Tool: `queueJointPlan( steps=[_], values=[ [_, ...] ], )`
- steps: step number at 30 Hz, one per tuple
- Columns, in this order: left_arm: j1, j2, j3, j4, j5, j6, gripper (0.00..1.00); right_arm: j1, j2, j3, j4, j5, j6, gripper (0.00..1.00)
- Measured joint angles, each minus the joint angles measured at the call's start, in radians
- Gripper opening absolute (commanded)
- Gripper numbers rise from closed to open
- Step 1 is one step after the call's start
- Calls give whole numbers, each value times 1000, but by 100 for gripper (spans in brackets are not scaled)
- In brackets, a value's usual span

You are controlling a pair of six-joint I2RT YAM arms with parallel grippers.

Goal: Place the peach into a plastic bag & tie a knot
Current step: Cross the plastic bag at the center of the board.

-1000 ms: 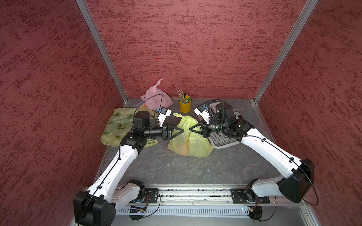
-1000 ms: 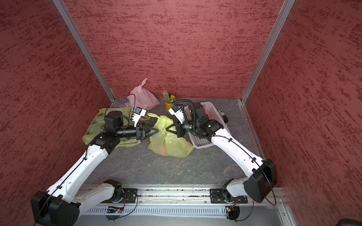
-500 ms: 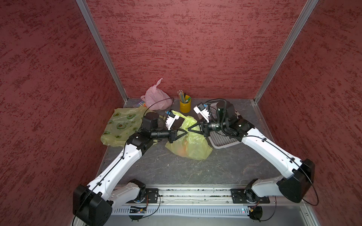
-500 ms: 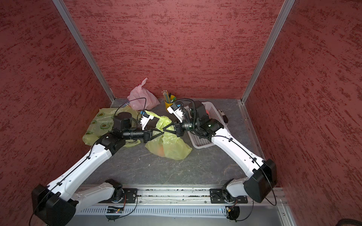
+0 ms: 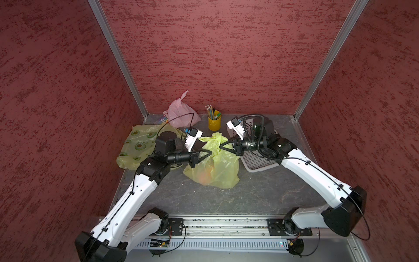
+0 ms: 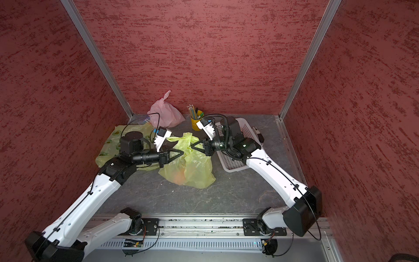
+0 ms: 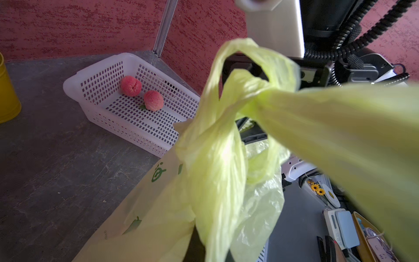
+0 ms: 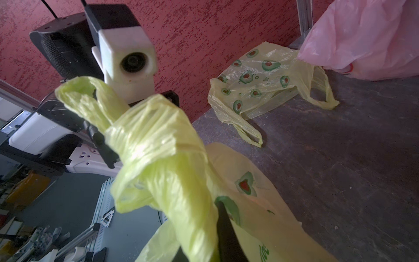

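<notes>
Plastic bag (image 5: 224, 167): peach (image 5: 205, 178) inside, handles (image 7: 226, 108) crossed for knotting.
Left claw (image 5: 210, 153): clamped on one handle.
Right claw (image 5: 221, 146): clamped on the other, for tension.

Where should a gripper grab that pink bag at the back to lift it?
Probably by the narrow tip that sticks up from the top of the pink bag, coming down from above. The body is wide and puffy, hard to pinch, and the back wall stands close behind it.

Peach (image 5: 205, 176) in bag (image 5: 224, 165) (basket (image 5: 260, 162) to its right).
</notes>
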Motion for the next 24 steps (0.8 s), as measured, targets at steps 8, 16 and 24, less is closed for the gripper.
queueJointPlan(
  steps=[8,16,24],
  values=[
    [-31,-31,0,-53,11,-8,0,-4,0,0,1,92,10,14],
    [-82,-26,-27,22,19,-69,0,-4,0,-20,58,152,67,0],
    [-166,43,-62,200,23,-160,0,7,-5,-143,278,224,210,0]
  ],
)
